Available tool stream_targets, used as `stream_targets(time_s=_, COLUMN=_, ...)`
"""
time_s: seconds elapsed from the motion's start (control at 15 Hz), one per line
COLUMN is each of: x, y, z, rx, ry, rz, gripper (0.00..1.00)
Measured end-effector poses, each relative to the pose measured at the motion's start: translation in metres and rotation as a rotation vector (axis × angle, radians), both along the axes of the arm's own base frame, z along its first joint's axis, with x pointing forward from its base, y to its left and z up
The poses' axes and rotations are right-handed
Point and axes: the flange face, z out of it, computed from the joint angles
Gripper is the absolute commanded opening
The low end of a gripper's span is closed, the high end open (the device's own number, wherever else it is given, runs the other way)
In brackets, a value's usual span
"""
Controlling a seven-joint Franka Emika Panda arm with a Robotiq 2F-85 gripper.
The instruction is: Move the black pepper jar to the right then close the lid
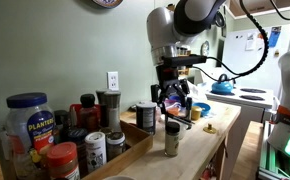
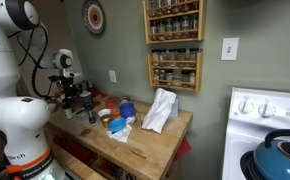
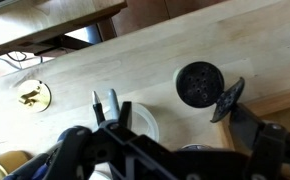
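Note:
The black pepper jar (image 1: 172, 140) stands upright on the wooden counter (image 1: 200, 150), slim, with pale contents and a pale label band. In the wrist view I look down on its dark perforated top (image 3: 197, 84). The lid (image 3: 228, 100) is flipped open and hangs at the top's right side. My gripper (image 1: 172, 100) hovers just above the jar, open and empty, not touching it. In the wrist view its fingers (image 3: 181, 122) spread on either side below the jar top. In an exterior view the gripper (image 2: 85, 100) is at the counter's left end, and the jar is hard to make out there.
A blue-lidded large jar (image 1: 27, 118), a red-lidded jar (image 1: 62, 160) and a white-labelled black-lidded jar (image 1: 95, 148) crowd a wooden tray. A blue bowl (image 1: 200, 110) sits behind the gripper. A white cloth (image 2: 160, 110) lies mid-counter. A stove with a kettle (image 2: 283, 155) stands beside the counter.

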Motion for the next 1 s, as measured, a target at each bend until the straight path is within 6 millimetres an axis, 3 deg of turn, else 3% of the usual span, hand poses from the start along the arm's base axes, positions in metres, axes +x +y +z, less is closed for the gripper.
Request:
stream_targets(time_s=0.87, x=0.0007, y=-0.0004, z=-0.0004, rx=0.006, ry=-0.008, rz=-0.003, gripper=1.0)
stream_targets(time_s=1.0, x=0.0015, y=-0.0007, z=0.0026, rx=0.009, ry=-0.014, rz=-0.01, gripper=0.95)
